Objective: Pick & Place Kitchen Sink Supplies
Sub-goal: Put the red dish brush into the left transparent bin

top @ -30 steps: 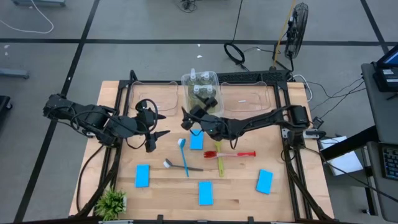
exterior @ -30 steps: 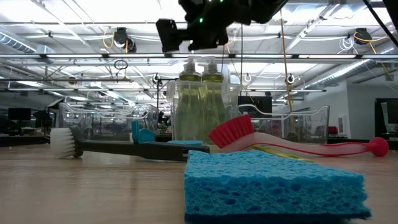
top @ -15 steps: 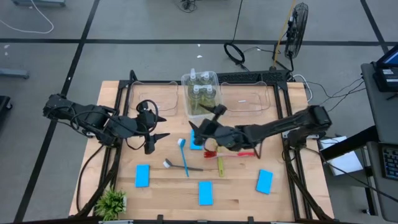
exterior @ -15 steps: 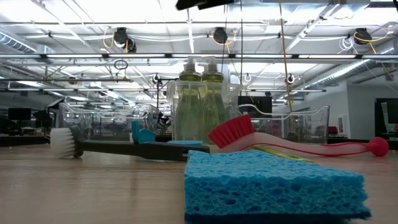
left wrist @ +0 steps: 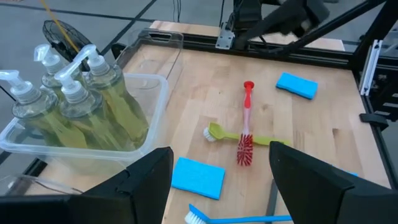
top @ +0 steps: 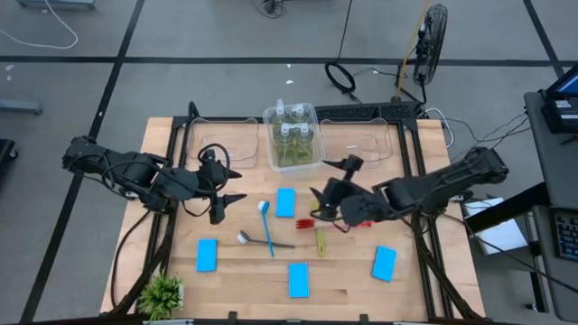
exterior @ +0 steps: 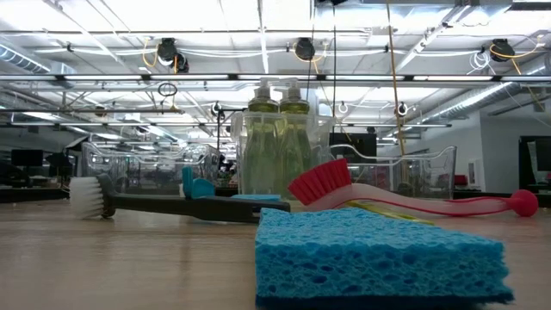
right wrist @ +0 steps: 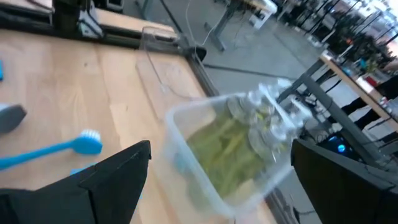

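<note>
my right gripper (top: 323, 194) hangs wide and empty above the red brush (top: 339, 222); my left gripper (top: 229, 182) waits open over bare table (top: 244, 271).

Sponges (top: 285, 202) were bright blue. Bottles (left wrist: 74, 109) held yellow-green liquid under white tops, in a clear bin (left wrist: 157, 87). Brushes: red (left wrist: 247, 127), yellow-green (left wrist: 214, 132), blue (top: 267, 226), grey handle with white bristles (exterior: 90, 195). Plant (top: 163, 293) green; table (top: 343, 271) light wood.
</note>
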Controlling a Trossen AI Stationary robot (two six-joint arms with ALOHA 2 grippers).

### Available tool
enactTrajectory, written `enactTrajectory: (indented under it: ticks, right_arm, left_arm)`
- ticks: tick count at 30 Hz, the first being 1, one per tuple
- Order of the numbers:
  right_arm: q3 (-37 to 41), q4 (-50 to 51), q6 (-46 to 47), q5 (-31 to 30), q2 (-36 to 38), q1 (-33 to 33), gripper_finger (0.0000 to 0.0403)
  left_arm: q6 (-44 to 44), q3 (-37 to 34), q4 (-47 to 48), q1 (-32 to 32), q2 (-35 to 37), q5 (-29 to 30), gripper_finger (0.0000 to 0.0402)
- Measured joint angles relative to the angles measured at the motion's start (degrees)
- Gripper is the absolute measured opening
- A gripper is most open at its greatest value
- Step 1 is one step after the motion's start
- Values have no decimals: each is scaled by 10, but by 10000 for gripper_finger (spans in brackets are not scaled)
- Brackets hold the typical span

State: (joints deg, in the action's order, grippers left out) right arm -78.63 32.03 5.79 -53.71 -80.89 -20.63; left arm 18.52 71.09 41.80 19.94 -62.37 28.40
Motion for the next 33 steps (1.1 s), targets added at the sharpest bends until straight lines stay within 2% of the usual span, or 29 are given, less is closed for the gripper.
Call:
enactTrajectory:
  ticks: [3,8,14,18,25,29,33]
  right_arm:
    - [0,68,48,1,27,-17,377]
    - [0,176,137,54,72,-41,376]
    - [0,281,192,167,110,-55,365]
    - [2,327,211,250,119,-58,362]
    - [65,329,207,344,136,-58,361]
    - [121,314,198,344,141,-58,361]
    - [184,256,159,345,142,-52,361]
  left_arm:
    - [0,0,0,0,0,0,269]
    - [26,0,0,0,0,0,269]
    - [74,0,-1,0,0,0,269]
    - [77,0,-1,0,0,0,269]
    - [90,0,-1,0,0,0,269]
    - [108,0,-1,0,0,0,269]
    - [128,0,-1,0,0,1,269]
